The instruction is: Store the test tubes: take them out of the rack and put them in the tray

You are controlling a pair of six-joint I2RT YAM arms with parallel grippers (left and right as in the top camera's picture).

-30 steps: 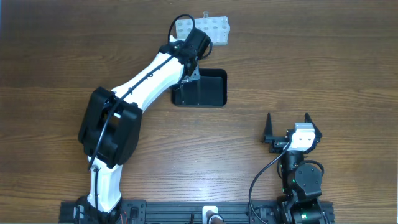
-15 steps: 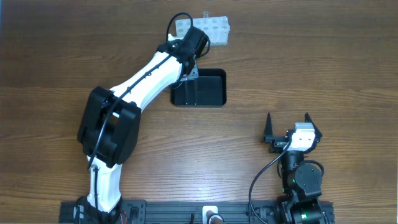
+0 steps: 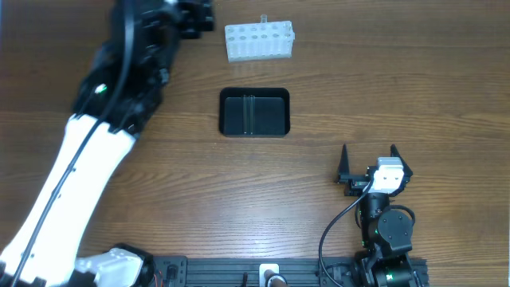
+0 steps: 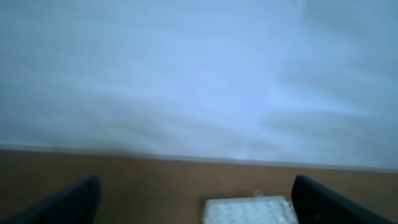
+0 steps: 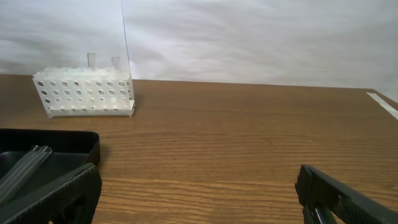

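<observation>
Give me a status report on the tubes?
Left gripper open, lifted near white plastic rack. Right gripper open, parked. Two clear test tubes in black tray, two tubes upright in rack. Nothing blocking.

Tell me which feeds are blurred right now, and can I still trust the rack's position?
Left wrist view: smeared throughout, the rack just a soft white block. Top view: left arm blurred, but rack and tray crisp. Right wrist view: sharp and evenly lit, rack and the tubes in the tray legible.
</observation>
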